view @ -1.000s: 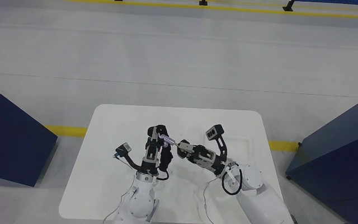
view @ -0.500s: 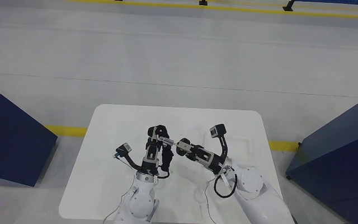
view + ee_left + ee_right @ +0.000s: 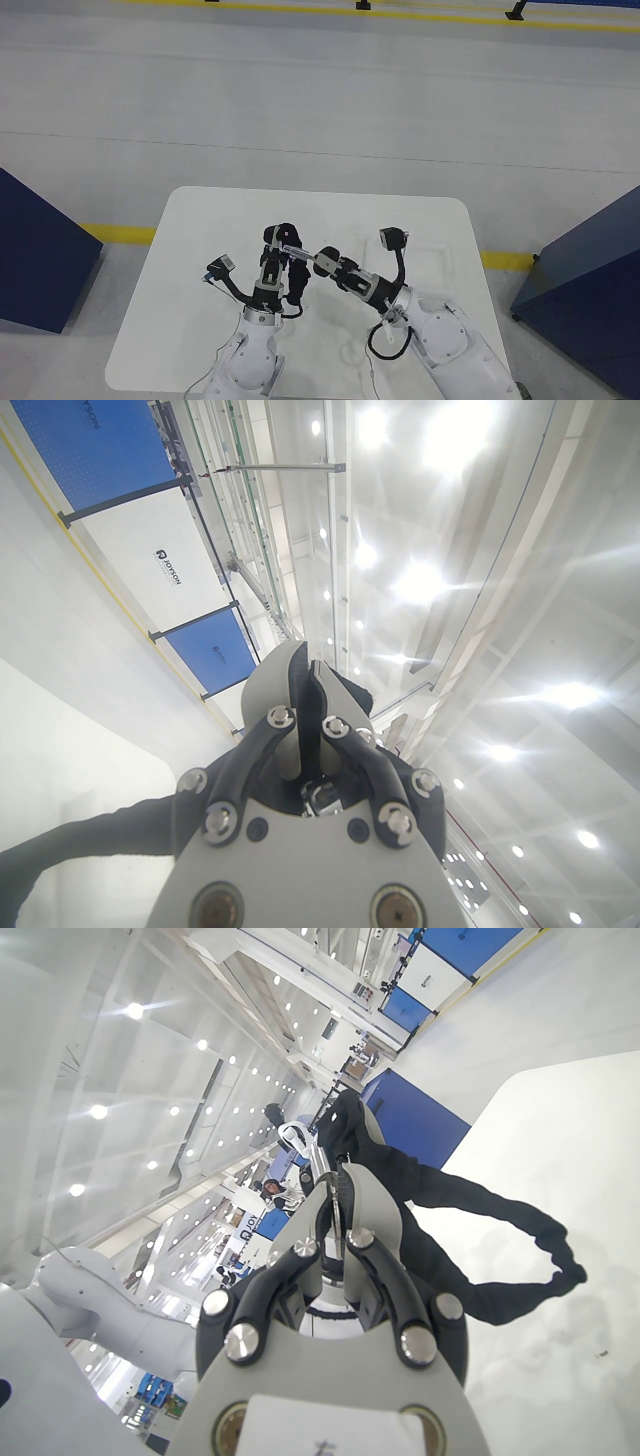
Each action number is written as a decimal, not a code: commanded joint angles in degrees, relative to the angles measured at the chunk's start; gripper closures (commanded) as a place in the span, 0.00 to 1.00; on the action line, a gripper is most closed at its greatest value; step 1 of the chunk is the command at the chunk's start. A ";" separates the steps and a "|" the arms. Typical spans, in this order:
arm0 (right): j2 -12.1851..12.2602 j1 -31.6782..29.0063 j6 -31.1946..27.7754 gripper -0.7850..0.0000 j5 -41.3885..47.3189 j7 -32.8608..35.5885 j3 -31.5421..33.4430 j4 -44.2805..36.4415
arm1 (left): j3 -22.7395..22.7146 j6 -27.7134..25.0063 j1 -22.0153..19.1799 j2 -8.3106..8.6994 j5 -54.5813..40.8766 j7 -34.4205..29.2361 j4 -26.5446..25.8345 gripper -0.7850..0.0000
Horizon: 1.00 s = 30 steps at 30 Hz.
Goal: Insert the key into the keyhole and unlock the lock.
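Above the middle of the white table [image 3: 190, 310], my left gripper [image 3: 282, 244] is shut on a black lock [image 3: 288, 234], held up off the surface. In the left wrist view the gripper [image 3: 306, 656] has its pads pressed together, with a black edge of the lock [image 3: 356, 695] showing behind one finger. My right gripper [image 3: 318, 260] is shut on the silver key [image 3: 303, 252]. In the right wrist view this gripper [image 3: 336, 1174] pinches the key [image 3: 320, 1159] by its ring end, and the key's tip meets the lock body [image 3: 350, 1125]. The lock's black loop [image 3: 500, 1228] droops toward the table.
A dark blue partition [image 3: 35, 255] stands off the table's left side and another [image 3: 590, 275] off its right side. The white table [image 3: 550, 1128] surface spreads around both arms, with rounded corners and a yellow floor line [image 3: 115, 233] behind it.
My right arm has twisted its wrist and its elbow has shifted left, while the key stays at the lock. The left arm and the lock have held still.
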 commanded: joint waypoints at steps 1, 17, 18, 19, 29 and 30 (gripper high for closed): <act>-0.01 -0.17 -1.22 1.00 -1.55 -0.88 0.04 -0.02 | 0.00 0.01 0.00 -0.01 0.00 -0.01 0.00 1.00; 0.00 -0.69 -5.07 1.00 -6.85 -3.17 0.27 0.07 | 0.02 0.02 0.07 -0.06 -0.10 -0.07 -0.07 1.00; 0.00 -0.69 -5.07 1.00 -6.85 -3.17 0.27 0.07 | 0.02 0.02 0.09 -0.06 -0.10 -0.08 -0.08 1.00; 0.00 -0.69 -5.07 1.00 -6.85 -3.17 0.27 0.07 | 0.01 0.01 0.10 -0.06 -0.10 -0.08 -0.10 1.00; 0.08 -1.88 -7.16 1.00 -17.53 -9.28 1.67 -1.26 | -0.07 0.00 0.26 -0.06 0.10 -0.09 -0.23 1.00; 0.09 -2.02 -7.44 1.00 -18.58 -9.84 1.75 -1.34 | -0.06 0.00 0.27 -0.07 0.12 -0.08 -0.24 1.00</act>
